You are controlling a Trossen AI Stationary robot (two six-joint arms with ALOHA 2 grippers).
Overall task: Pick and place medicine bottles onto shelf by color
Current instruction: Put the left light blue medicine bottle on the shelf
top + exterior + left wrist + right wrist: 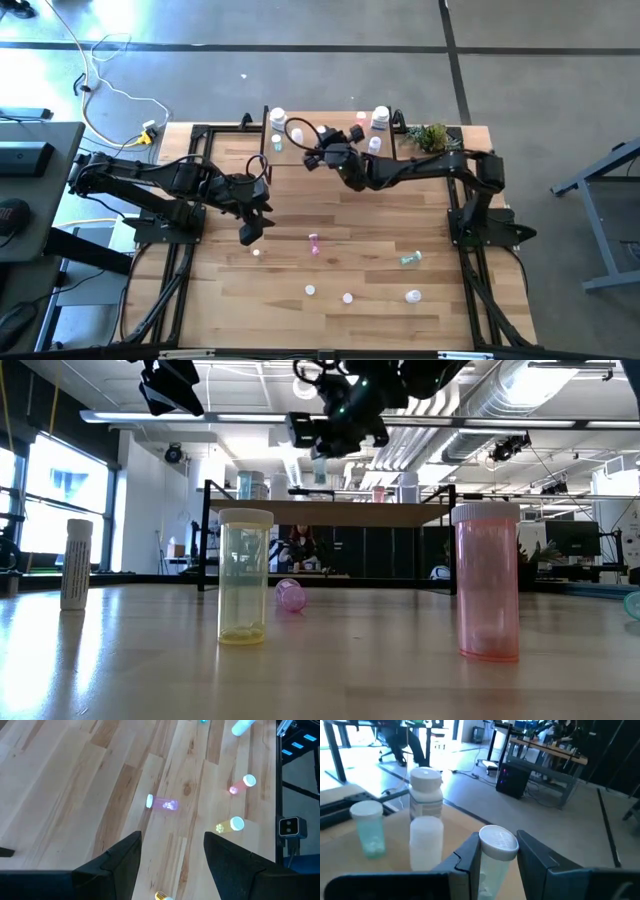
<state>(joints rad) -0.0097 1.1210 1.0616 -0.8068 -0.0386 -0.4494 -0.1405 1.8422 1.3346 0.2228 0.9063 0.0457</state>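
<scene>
Gripping a clear white-capped bottle (pixel 492 857) between its fingers, our right gripper (pixel 312 158) hung over the middle of the shelf (pixel 300 135) at the table's far edge. From that wrist we saw the held bottle just beside a white bottle (pixel 426 842), with a pale green bottle (pixel 368 830) next to it and a wider white jar (pixel 426 790) behind, all upright on the shelf board. Our left gripper (pixel 252 232) hovered over the middle of the table (pixel 380 215) with its fingers spread and nothing between them; below it a pink bottle (pixel 162 803) lay on its side. Nearest the low camera stood a yellow bottle (pixel 244 577) and a pink bottle (pixel 487 581), both upright, with a white tube (pixel 76 563) off to one side and a small pink bottle (pixel 290 595) lying farther back. From above we counted more bottles loose on the near half of the table, a green one (pixel 410 259) lying down, and others grouped at the shelf's right end (pixel 378 120) near a plant sprig (pixel 432 136).
</scene>
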